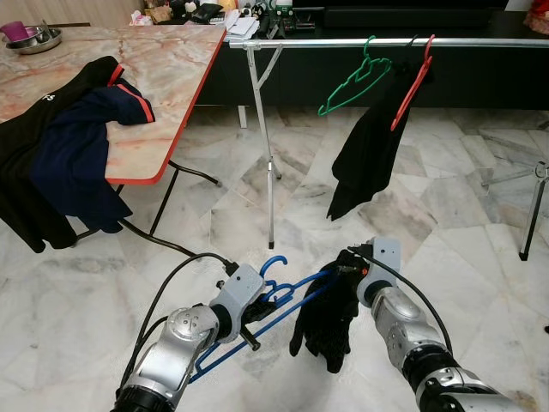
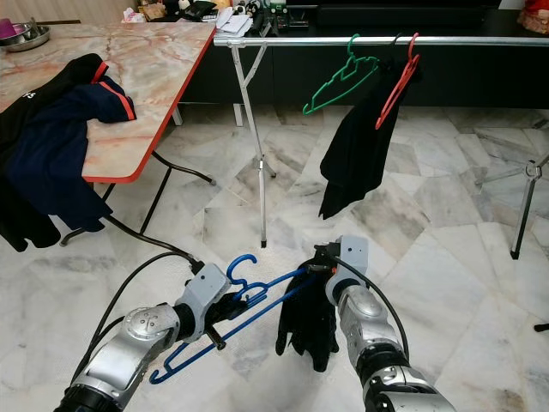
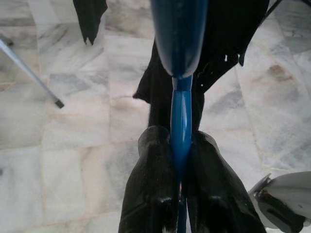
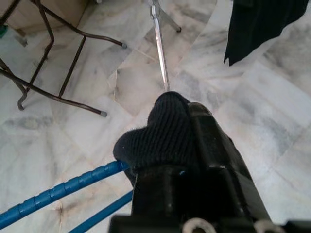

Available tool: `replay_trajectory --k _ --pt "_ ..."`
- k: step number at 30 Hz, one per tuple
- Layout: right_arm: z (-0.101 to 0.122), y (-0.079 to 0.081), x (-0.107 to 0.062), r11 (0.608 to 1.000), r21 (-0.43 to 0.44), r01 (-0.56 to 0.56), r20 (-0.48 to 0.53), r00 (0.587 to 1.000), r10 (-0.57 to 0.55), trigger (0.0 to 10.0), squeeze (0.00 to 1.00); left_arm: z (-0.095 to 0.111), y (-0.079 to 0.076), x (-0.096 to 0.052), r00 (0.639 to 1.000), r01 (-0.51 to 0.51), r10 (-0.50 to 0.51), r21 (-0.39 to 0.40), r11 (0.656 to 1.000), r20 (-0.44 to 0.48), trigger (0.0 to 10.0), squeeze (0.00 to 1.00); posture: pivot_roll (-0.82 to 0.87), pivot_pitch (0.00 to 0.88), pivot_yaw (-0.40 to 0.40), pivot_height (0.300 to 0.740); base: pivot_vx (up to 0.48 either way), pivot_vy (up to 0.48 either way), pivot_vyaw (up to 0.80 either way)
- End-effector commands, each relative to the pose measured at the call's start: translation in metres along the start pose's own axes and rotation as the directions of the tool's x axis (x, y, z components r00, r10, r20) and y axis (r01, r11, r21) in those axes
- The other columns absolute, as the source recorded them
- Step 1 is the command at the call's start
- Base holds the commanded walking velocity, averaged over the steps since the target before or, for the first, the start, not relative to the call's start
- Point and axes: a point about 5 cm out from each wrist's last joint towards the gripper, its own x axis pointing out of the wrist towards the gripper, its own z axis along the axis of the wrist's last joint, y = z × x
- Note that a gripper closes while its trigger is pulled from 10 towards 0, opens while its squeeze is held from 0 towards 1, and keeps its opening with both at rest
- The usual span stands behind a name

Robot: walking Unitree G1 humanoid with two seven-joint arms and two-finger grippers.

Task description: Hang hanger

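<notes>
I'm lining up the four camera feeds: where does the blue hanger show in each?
Left eye: blue hanger low centre, between both grippers.
Right eye: low centre, a little further left.
Left wrist: blue bar clamped between the black fingers.
Right wrist: ribbed blue bars in the lower corner.
Shared landmark: the rack's metal leg.

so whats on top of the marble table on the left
A black garment and a navy one with red trim drape over the table edge. Metal bowls sit at the far corner, small clutter at the back. The tabletop beneath the clothes is covered.
</notes>
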Motion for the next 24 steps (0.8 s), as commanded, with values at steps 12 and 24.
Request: replay_trajectory --k 12,24 --pt "0.022 0.026 0.0 0.979 -0.046 -0.2 0.031 0.979 0.201 10.0 0.0 0.007 -0.004 0.005 0.999 0.003 -0.003 -0.013 1.0 0.04 10.0 0.0 -0.03 0.209 0.019 0.74 0.0 0.0 0.0" --pt "0.038 0.045 -0.01 0.956 0.03 -0.291 0.083 0.954 0.288 10.0 0.0 0.014 -0.009 0.012 0.998 0.003 -0.001 -0.021 1.0 0.069 10.0 0.0 -0.04 0.212 0.018 0.74 0.0 0.0 0.0"
